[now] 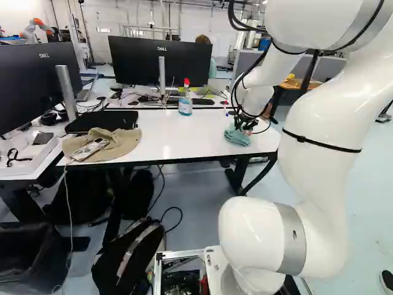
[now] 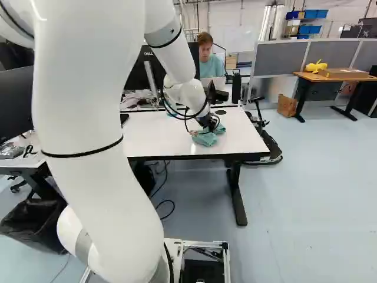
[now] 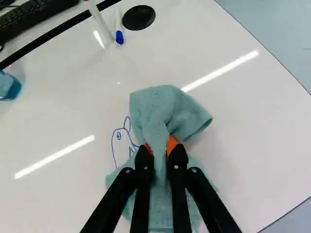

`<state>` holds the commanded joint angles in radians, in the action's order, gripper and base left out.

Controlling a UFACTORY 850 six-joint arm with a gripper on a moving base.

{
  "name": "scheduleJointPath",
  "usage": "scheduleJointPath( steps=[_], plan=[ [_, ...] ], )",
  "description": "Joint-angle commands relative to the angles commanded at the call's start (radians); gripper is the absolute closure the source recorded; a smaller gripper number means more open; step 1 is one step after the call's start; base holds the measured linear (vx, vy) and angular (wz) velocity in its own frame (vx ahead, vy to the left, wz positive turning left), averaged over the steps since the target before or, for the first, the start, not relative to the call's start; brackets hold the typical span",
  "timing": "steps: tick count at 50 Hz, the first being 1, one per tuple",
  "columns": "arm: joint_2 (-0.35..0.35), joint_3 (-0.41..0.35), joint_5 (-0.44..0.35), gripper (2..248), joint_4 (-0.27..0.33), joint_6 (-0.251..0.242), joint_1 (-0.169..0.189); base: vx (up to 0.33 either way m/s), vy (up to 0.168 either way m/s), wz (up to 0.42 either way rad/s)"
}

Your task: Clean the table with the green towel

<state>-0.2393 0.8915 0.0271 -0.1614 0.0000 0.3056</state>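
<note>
In the left base view my gripper (image 1: 245, 126) is low over the white table (image 1: 178, 138), at the green towel (image 1: 237, 136) near the table's right end. The wrist view shows the gripper (image 3: 162, 148) shut on the towel (image 3: 158, 109), its orange pads pinching a bunched fold from both sides. Towel cloth spreads ahead of the fingers and under them, on the tabletop. Beside the towel, blue marker lines (image 3: 115, 141) are drawn on the white surface, partly covered by the cloth.
A spray bottle (image 1: 185, 101) with a red top, monitors (image 1: 161, 60), a beige hat (image 1: 102, 145) and a black case (image 1: 103, 121) stand or lie on the desks. A marker (image 3: 119, 35) and a black disc (image 3: 139, 17) lie beyond the towel. A person sits behind the table.
</note>
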Motion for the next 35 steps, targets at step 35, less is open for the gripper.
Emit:
scheduleJointPath(
  steps=[35],
  plan=[
    [-0.042,0.051,0.000,204,0.000,0.000,-0.110,0.000,0.000,0.000]
  ],
)
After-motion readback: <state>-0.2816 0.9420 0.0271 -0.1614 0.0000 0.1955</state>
